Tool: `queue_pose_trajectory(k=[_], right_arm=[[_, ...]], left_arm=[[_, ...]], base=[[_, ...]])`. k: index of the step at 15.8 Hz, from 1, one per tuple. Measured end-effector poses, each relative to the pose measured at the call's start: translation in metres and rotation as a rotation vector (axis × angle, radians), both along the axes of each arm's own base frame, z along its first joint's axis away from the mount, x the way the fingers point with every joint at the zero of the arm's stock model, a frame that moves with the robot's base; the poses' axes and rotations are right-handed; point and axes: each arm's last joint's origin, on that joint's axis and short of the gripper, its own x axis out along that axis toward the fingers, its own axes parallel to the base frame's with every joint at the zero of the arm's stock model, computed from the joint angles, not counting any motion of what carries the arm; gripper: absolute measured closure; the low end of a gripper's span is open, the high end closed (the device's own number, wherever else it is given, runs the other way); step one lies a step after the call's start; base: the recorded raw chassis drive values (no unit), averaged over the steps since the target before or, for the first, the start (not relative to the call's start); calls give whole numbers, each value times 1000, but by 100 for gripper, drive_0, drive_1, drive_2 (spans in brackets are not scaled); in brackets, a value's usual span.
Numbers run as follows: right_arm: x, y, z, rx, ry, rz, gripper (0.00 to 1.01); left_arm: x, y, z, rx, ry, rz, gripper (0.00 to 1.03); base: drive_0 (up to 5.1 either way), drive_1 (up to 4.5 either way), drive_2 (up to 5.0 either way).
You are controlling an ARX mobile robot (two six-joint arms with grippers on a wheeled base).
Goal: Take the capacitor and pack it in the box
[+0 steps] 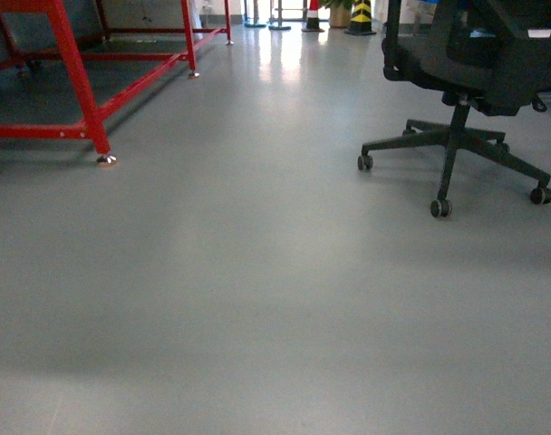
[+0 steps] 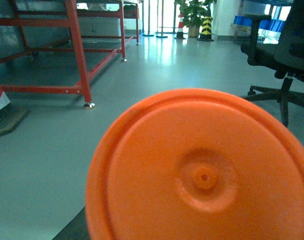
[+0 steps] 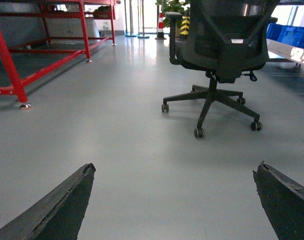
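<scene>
A big orange round capacitor (image 2: 202,175) fills the lower right of the left wrist view, end-on, with a small hub at its centre. It sits right at my left gripper (image 2: 192,220), whose jaws it hides. Only a dark sliver of one finger (image 2: 74,229) shows at its lower left edge, drawn in against it, so the gripper looks shut on it. In the right wrist view my right gripper (image 3: 174,167) is open, its two dark fingers spread wide over bare floor with nothing between them. The box is out of view. Neither gripper shows in the head view.
Grey floor (image 1: 257,299) stretches ahead. A red metal frame (image 1: 81,100) stands at the left. A black office chair (image 1: 457,136) on castors stands at the right, also in the right wrist view as the chair (image 3: 217,75). Striped cones (image 1: 360,16) stand far back.
</scene>
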Motion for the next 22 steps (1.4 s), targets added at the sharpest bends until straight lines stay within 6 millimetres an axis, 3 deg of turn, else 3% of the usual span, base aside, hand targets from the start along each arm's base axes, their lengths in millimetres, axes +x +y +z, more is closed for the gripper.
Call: queue_pose_trajectory(k=[22], right_arm=[[0, 0, 0, 0, 4, 0, 3]], left_arm=[[0, 0, 0, 0, 0, -1, 59]], base=[[-501, 240, 240]])
